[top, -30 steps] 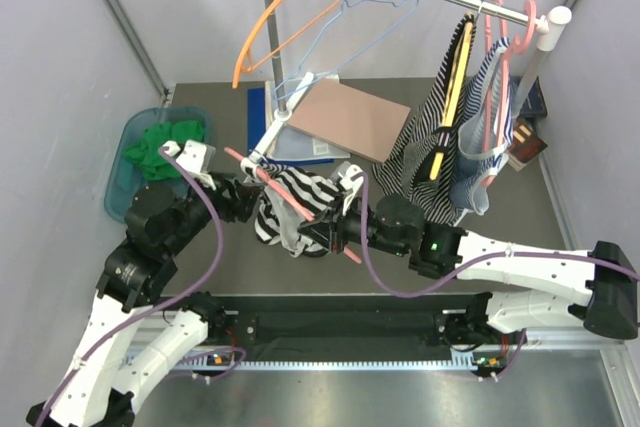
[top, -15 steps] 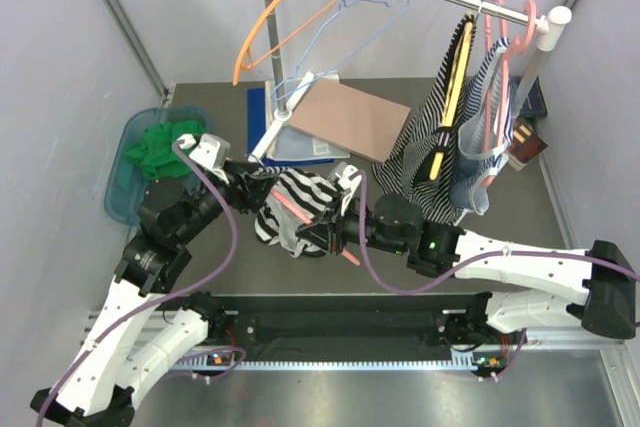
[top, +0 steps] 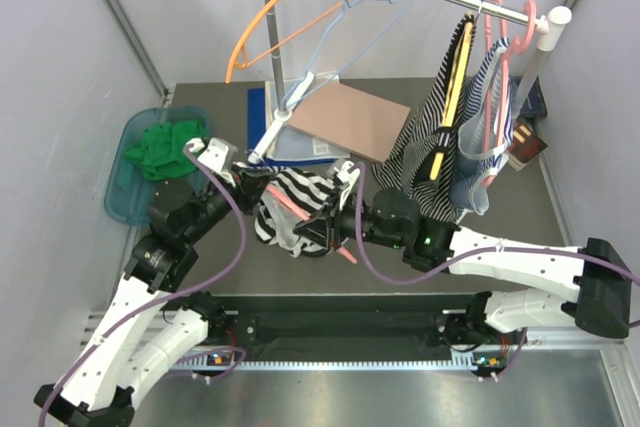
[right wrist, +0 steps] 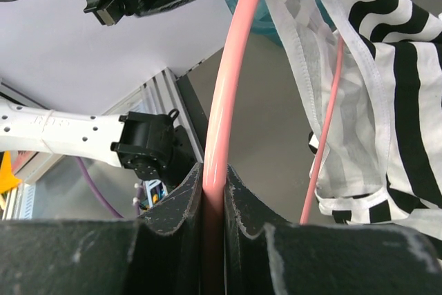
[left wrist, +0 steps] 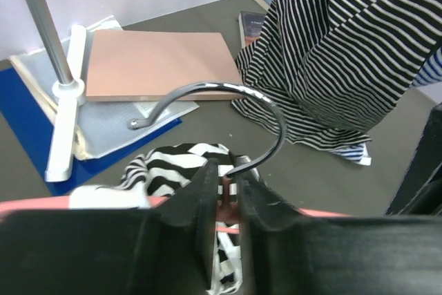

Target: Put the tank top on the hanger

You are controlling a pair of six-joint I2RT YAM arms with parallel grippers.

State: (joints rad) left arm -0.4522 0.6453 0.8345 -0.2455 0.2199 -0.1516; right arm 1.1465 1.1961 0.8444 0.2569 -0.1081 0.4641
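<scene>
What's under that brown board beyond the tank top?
A pale sheet sticks out beneath the brown board, lying over a blue sheet. Anything else below the board is covered.

Overhead and close wrist views share the hanger [top: 288,207]

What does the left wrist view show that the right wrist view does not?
Only left wrist: a metal hook, a brown board, the rack foot and a dark narrow-striped garment. Only right wrist: the white left arm. Both: the tank top and the hanger, which the left gripper holds in one and the right gripper in the other.
</scene>
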